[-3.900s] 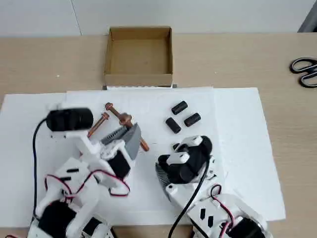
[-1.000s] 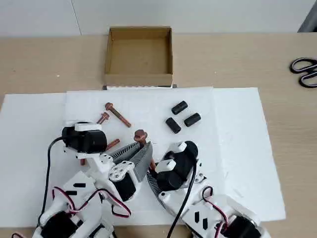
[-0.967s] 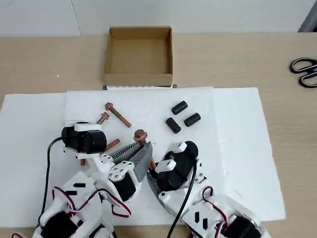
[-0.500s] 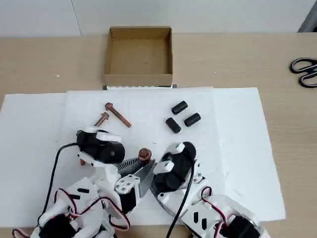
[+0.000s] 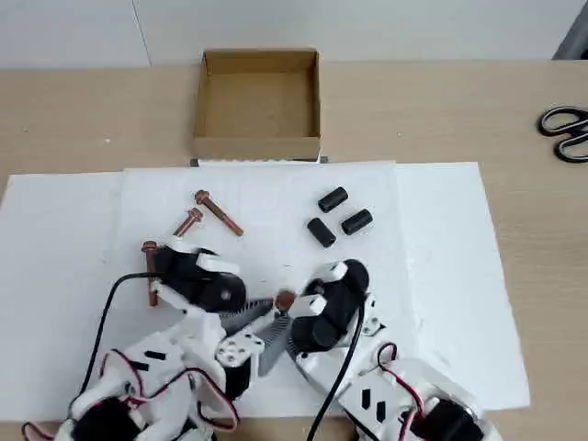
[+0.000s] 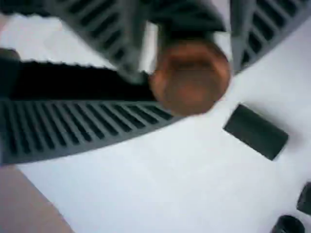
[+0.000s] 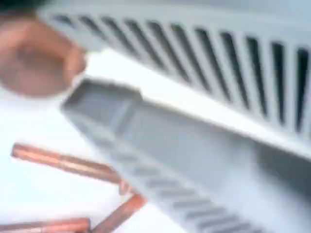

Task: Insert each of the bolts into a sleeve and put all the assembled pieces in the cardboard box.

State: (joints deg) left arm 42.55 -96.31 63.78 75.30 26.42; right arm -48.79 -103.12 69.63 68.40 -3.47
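Left gripper: my left gripper (image 5: pixel 274 310) is pinching one bolt (image 5: pixel 285 299); only its round head shows at the jaw tips, over the near middle of the paper (image 5: pixel 441 276).
Just changed: I've drawn that bolt back off the pile and down toward me. A second ago its head stood farther up the sheet; now it's right against my right gripper (image 5: pixel 296 322).
Right gripper: ribbed fingers crowd both wrist views, but I can't tell whether they're spread or holding anything.
Meaning: this looks like the joining step, with the bolt presented but not seated in anything I can see.
Sleeves: three sleeves (image 5: pixel 321 231) lie loose, close together, beyond my right gripper.
Loose bolts: three loose bolts (image 5: pixel 218 212) wait beside my left arm.
Box: the box (image 5: pixel 256 147) sits at the paper's far edge, empty, so nothing is delivered yet.
Room: it's tight between my grippers, with bare sheet toward the sleeves and the box.
Edges: the paper's near edge is under my arms, and the scissors (image 5: pixel 565 131) are well apart.
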